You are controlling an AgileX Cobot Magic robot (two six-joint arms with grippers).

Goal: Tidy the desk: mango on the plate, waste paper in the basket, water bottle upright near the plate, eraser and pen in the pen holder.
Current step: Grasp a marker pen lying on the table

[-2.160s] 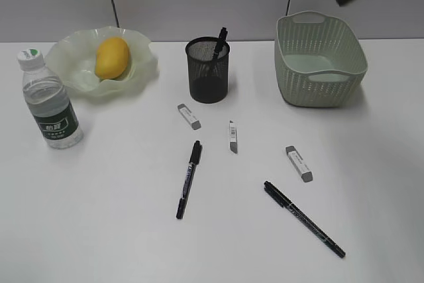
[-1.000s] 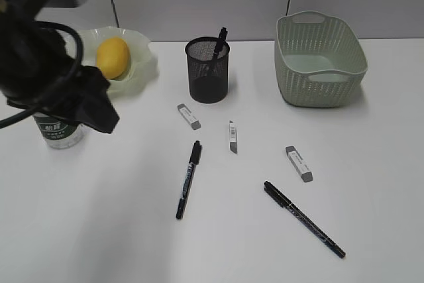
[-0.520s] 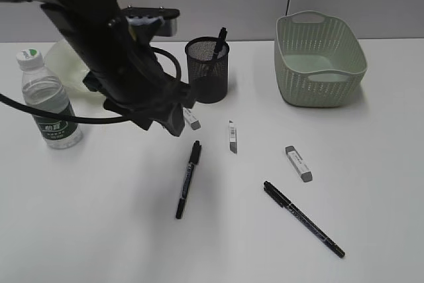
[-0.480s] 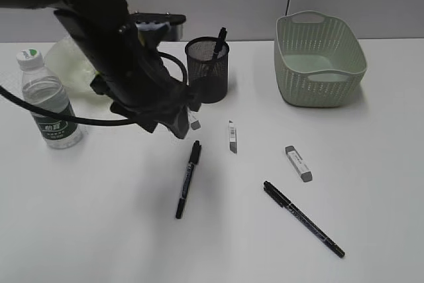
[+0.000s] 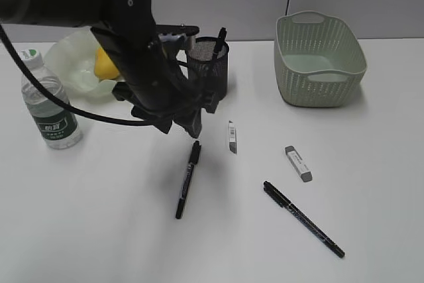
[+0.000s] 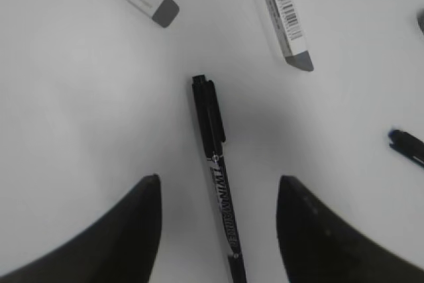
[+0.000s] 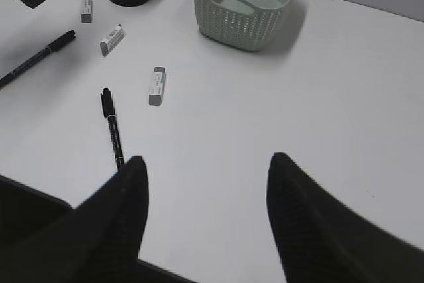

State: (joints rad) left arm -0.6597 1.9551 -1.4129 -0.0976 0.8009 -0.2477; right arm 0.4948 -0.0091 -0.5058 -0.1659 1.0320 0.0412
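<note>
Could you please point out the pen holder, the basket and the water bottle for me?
pen holder (image 5: 215,74), exterior view, mesh side wall.
basket (image 5: 318,84), exterior view, perforated front wall.
water bottle (image 5: 54,124), exterior view, dark green label.

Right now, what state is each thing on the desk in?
mango: on plate
water bottle: upright, capped
pen holder: upright, one pen inside
basket: upright
two pens, three erasers: loose on desk
left gripper: open above pen
right gripper: open
</note>
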